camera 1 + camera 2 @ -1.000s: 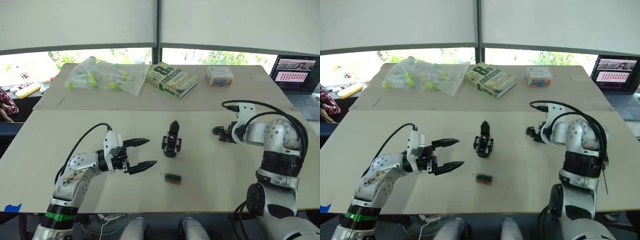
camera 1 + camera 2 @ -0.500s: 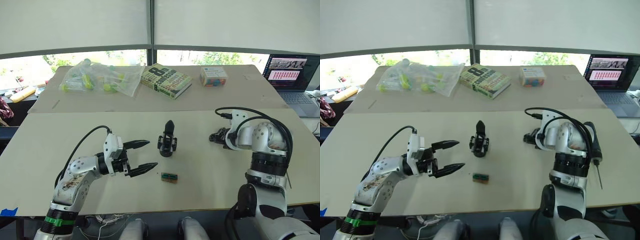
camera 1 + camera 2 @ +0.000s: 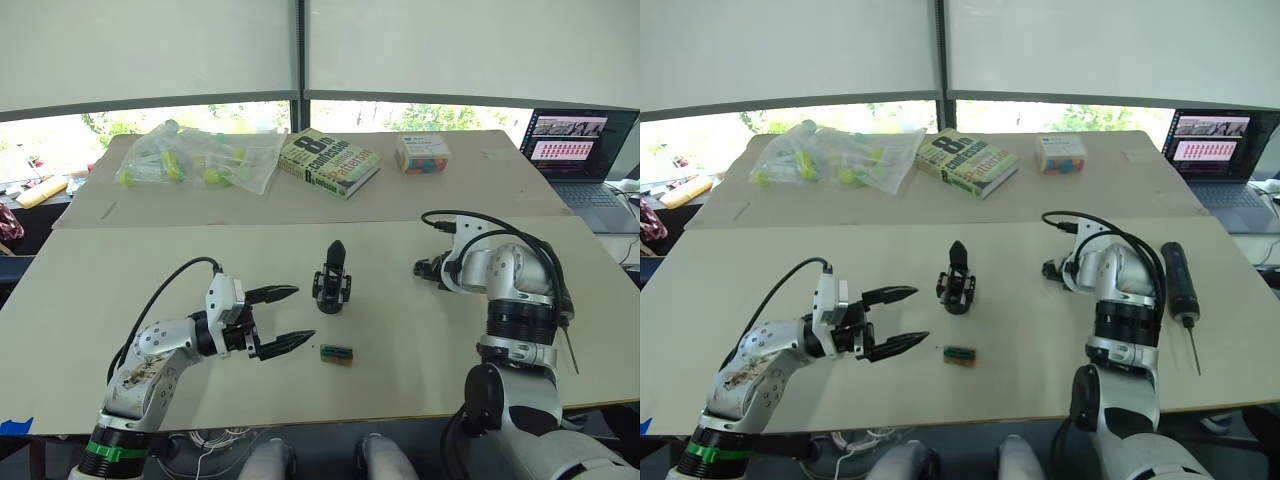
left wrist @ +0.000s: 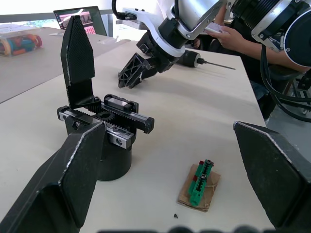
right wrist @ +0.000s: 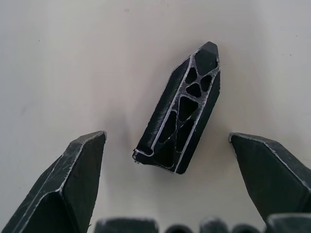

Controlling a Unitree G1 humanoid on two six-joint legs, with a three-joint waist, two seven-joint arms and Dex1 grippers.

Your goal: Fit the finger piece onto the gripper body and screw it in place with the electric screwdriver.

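Right wrist view shows the right gripper [image 5: 177, 194] spread wide, its fingers straddling the finger piece [image 5: 181, 109], which lies flat on the table [image 5: 73, 58] untouched. That suggests the pickup step: next, descend and close squarely. The left gripper [image 3: 287, 318] waits open near the gripper body [image 3: 334, 279]; the electric screwdriver [image 3: 1179, 281] lies right of the right arm.

**Layout around gripper body**

Gripper body [image 3: 333, 283] stands mid-table [image 3: 420, 370]. Green block [image 3: 336, 353] just in front of it. Left gripper [image 3: 284, 318] to its left, right gripper [image 4: 138, 71] w/ finger piece [image 5: 180, 109] to its right, electric screwdriver [image 3: 1178, 284] farther right. Book [image 3: 328, 161] well behind.
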